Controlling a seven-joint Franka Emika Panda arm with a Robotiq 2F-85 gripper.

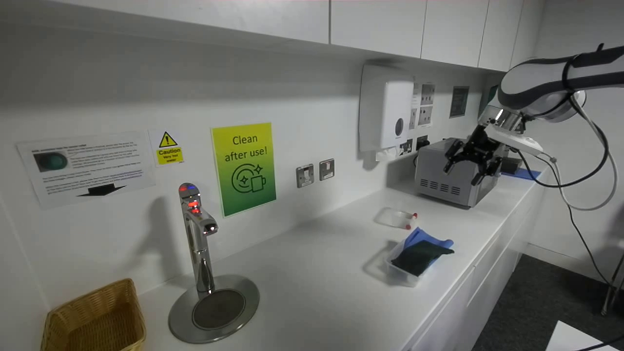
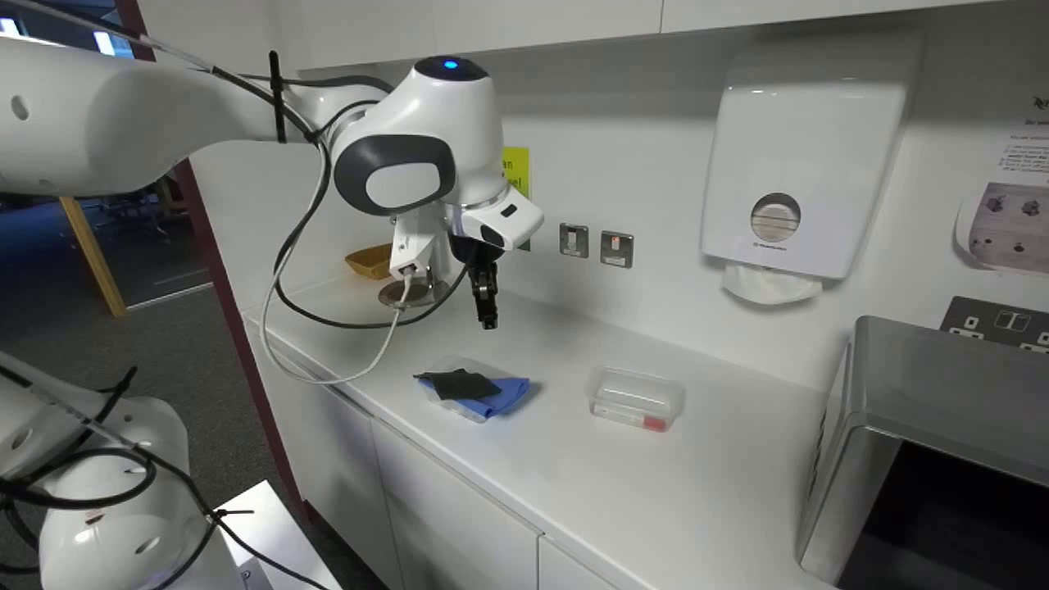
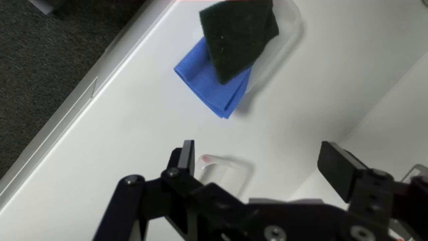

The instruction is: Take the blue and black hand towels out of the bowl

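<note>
A black hand towel (image 1: 421, 257) (image 2: 459, 383) lies on top of a folded blue hand towel (image 1: 419, 237) (image 2: 510, 395). Both sit in a clear plastic bowl (image 1: 402, 278) on the white counter and stick out over its rim. In the wrist view the black towel (image 3: 239, 36) is at the top, the blue towel (image 3: 205, 80) spreads below it, and the bowl's wall (image 3: 289, 23) shows to the right. My gripper (image 1: 460, 176) (image 2: 488, 324) is up in the air above the counter, apart from the towels. In the wrist view the gripper (image 3: 256, 142) has its fingers wide apart and nothing between them.
A second clear container (image 1: 400, 219) (image 2: 635, 397) (image 3: 225, 175) with red marks stands on the counter. A grey microwave (image 1: 441, 170) (image 2: 942, 385) stands beyond it. A tap (image 1: 199, 239) and wicker basket (image 1: 92, 317) are at the far end. A towel dispenser (image 1: 385, 107) hangs on the wall.
</note>
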